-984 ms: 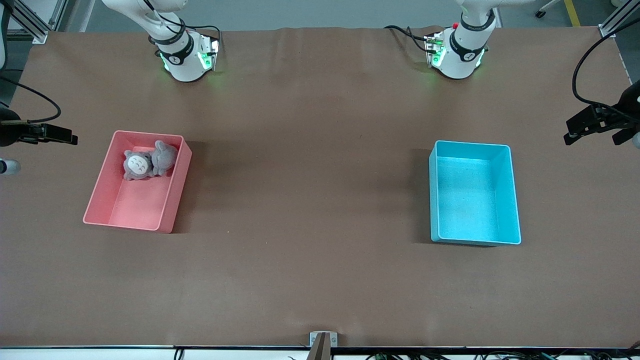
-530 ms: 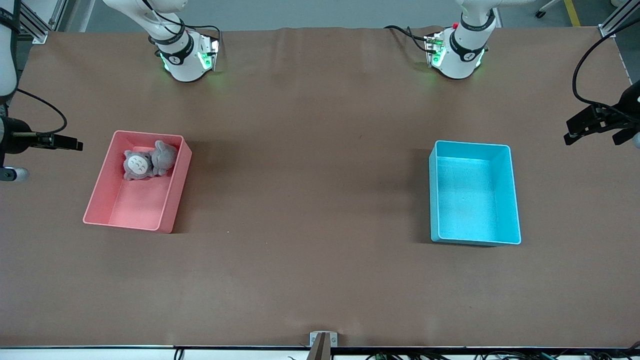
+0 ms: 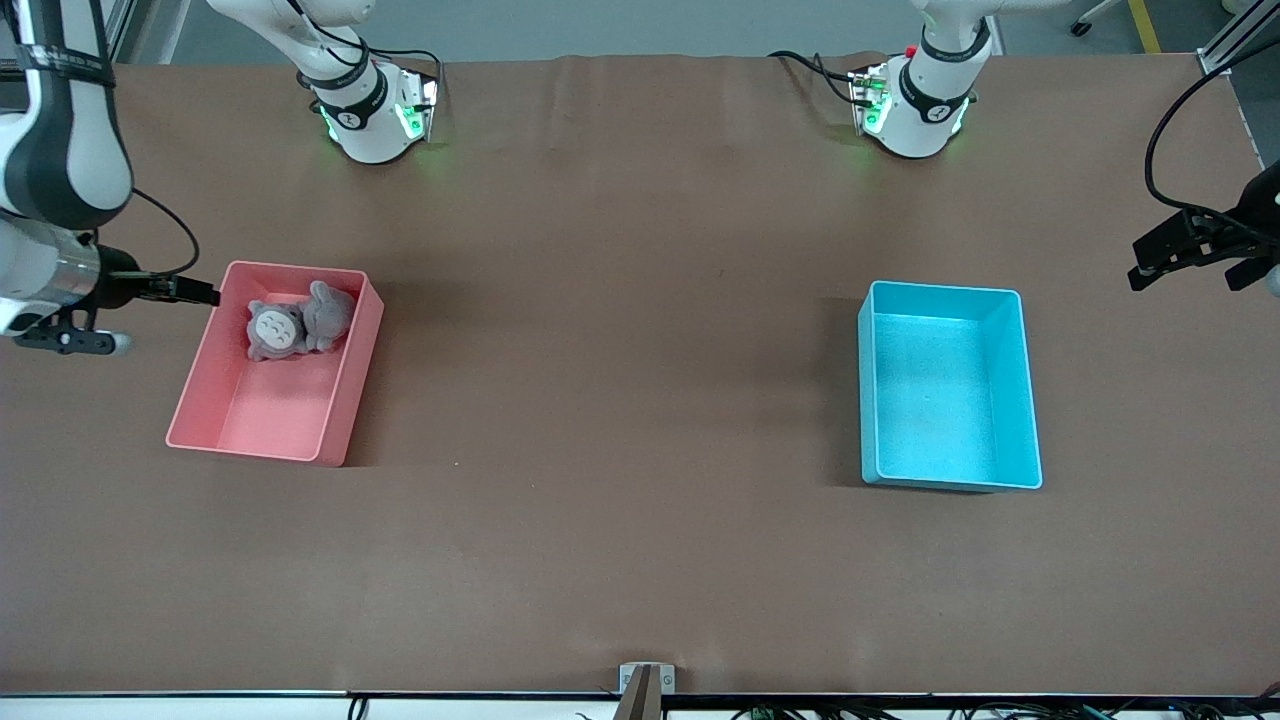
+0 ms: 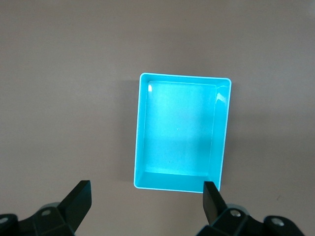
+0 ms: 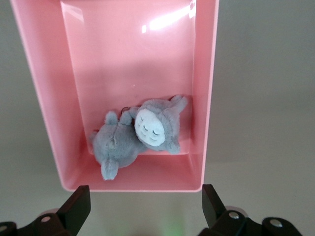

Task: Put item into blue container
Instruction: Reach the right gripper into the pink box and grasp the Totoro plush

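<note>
My right hand [image 5: 142, 209] hangs open above the plush toy [image 5: 140, 137] in the pink bin [image 5: 205, 88]; its soft body crowds the wall, so my grip could slip. My left hand [image 4: 147, 206] waits open over the blue container [image 4: 224, 132].

The right arm rises from its base at the table's back edge and bends out past the right arm's end of the table; its wrist hangs in the air just beside the pink bin [image 3: 330, 420], at that bin's end toward the bases. The right gripper [image 5: 142, 206] points down with its two fingers [image 5: 78, 204] spread wide and nothing between them. The left arm waits high off the left arm's end of the table, well apart from the pink bin; the left gripper [image 4: 145, 201] also faces down, fingers [image 4: 81, 196] spread wide, holding nothing
</note>
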Controlling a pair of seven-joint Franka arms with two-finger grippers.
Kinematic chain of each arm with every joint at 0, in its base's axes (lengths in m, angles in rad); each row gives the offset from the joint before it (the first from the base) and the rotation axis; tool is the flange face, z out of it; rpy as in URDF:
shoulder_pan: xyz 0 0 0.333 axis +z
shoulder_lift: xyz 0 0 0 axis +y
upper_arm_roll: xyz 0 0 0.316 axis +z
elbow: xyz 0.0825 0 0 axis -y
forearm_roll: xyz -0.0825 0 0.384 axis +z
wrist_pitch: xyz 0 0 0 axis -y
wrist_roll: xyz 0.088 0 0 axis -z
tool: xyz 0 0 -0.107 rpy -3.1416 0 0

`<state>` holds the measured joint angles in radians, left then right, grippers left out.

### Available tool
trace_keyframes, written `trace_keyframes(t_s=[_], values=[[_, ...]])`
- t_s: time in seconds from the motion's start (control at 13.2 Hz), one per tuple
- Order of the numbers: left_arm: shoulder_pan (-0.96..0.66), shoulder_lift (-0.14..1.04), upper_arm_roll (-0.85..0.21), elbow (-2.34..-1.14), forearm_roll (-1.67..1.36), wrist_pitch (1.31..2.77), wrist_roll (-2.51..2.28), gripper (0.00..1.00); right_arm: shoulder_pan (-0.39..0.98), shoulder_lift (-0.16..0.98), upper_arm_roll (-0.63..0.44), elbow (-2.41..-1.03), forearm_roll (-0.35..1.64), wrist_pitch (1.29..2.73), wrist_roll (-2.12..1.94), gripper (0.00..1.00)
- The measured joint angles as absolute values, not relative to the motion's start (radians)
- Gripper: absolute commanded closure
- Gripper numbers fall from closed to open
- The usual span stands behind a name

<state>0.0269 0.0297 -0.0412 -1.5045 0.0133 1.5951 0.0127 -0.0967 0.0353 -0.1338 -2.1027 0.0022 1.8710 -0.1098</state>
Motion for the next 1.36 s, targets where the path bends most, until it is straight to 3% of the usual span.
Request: trace_keyframes(t_s=[0.38,1.36], values=[[0.027,0.030,-0.041,-1.504,0.013,1.597,0.013,0.00,-0.133,0.057,-0.136,-2.343,0.002,2.223,-0.080,0.00],[0.028,0.030,-0.041,-1.504,0.013,1.598,0.013,0.00,-0.067,0.185,-0.117,-2.389,0.005,2.363,0.245,0.01]])
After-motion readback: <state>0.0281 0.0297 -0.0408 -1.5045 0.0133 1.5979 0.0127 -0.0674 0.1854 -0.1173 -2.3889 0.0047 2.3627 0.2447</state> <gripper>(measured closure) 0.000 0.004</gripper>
